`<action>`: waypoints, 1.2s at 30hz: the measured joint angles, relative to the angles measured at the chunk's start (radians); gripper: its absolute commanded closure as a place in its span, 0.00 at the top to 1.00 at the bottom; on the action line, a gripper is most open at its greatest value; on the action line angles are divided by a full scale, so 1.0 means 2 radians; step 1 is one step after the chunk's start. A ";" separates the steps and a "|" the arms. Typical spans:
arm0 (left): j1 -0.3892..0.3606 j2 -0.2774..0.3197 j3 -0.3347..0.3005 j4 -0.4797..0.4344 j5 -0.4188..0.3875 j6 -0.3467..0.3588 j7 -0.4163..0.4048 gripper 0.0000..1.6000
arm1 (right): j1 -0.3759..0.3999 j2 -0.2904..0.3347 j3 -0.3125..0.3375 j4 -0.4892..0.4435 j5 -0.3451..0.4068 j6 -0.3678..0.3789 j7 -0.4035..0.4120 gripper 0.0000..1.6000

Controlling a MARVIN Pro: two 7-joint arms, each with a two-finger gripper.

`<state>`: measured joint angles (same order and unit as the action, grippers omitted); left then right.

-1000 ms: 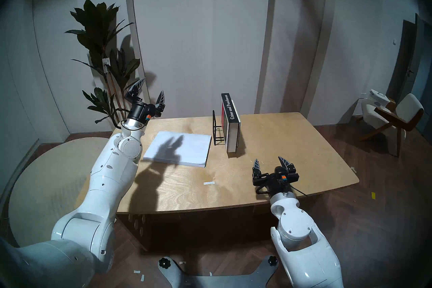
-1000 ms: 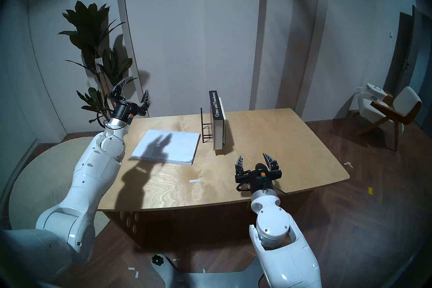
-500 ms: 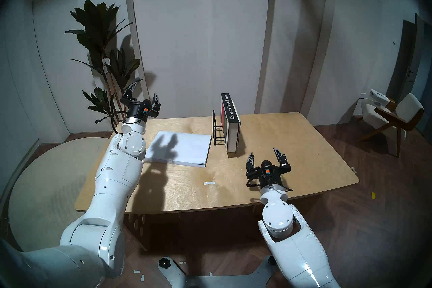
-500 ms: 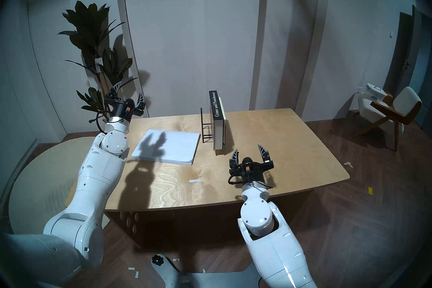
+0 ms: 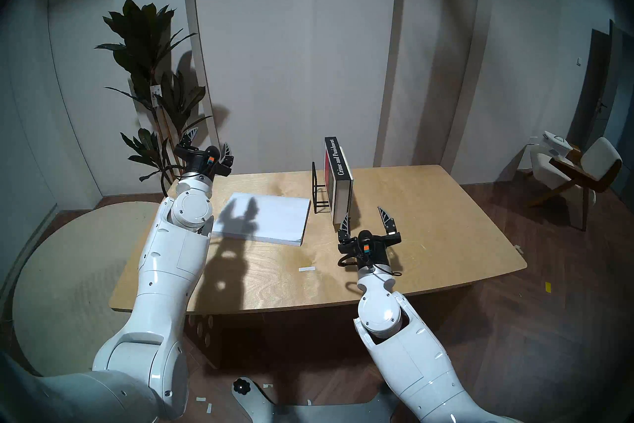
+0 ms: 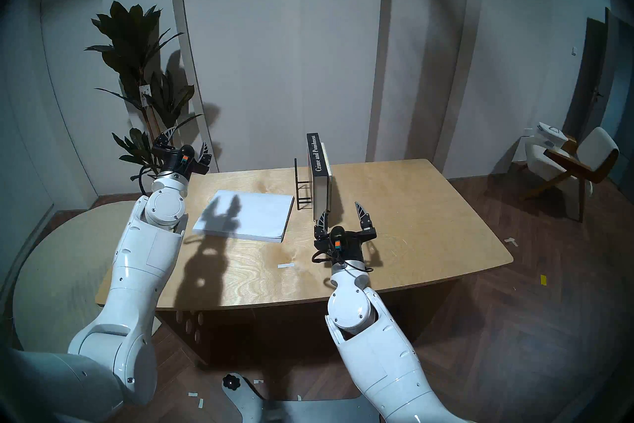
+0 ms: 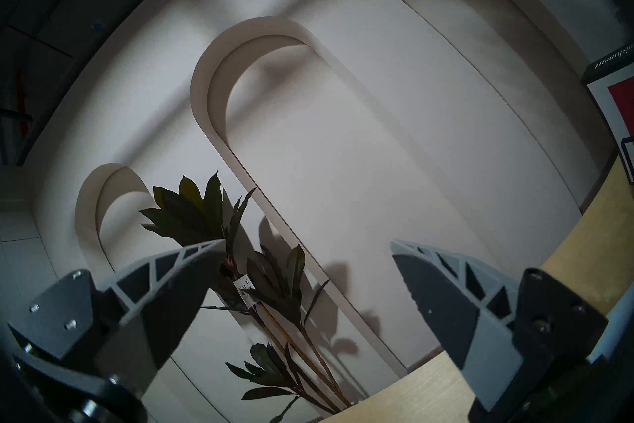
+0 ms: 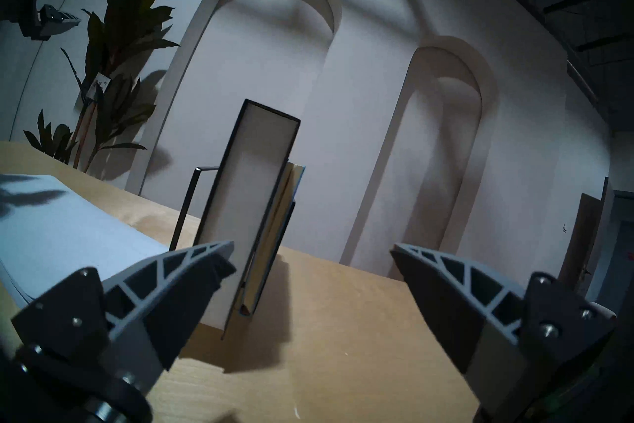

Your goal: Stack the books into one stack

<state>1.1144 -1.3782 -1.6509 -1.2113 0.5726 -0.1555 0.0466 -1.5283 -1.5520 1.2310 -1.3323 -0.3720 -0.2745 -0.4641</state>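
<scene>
Pale plywood table point(image 5: 411, 240) w/ rounded corners, three books on it, not stacked yet. Big floppy white softcover point(image 5: 264, 218) lies flat on the table's left-centre part, arm shadow across its cover. Just right of it stands a black wire-frame rack point(image 5: 317, 187), upright. Thick black "Crime and Punishment" book w/ white spine lettering point(image 5: 338, 183) stands on edge at the rack, spine up, red panel on its left cover. Thin blue hardcover point(image 8: 279, 230) leans against the black book's right side; from the right wrist view its yellowish pages show, tilted a bit.

Right gripper point(image 5: 365, 216) hovers low over the table just in front of the two standing books, pointing at them, fingers spread wide, nothing between them. In the right wrist view the black book's page edge sits just right of the left finger; can't tell if the tip touches it.

Left gripper point(image 5: 209, 141) is up by the table's far-left corner, well apart from all books, aimed toward the dark-leaved potted plant point(image 5: 151, 68) & arched white wall panels point(image 5: 254, 34). Its fingers also stand wide apart, empty.

Small white tape strip point(image 5: 306, 269) on the tabletop nr the front. White chair w/ wooden frame point(image 5: 579, 171) off to the right on the dark wood floor.
</scene>
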 measured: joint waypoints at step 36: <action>0.021 0.000 -0.006 -0.058 -0.009 0.071 -0.052 1.00 | 0.125 -0.023 -0.021 0.163 0.040 -0.108 0.052 1.00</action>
<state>1.1568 -1.3778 -1.6636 -1.3278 0.5546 -0.0127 -0.0581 -1.2784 -1.5977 1.1893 -1.0068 -0.2921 -0.4911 -0.3605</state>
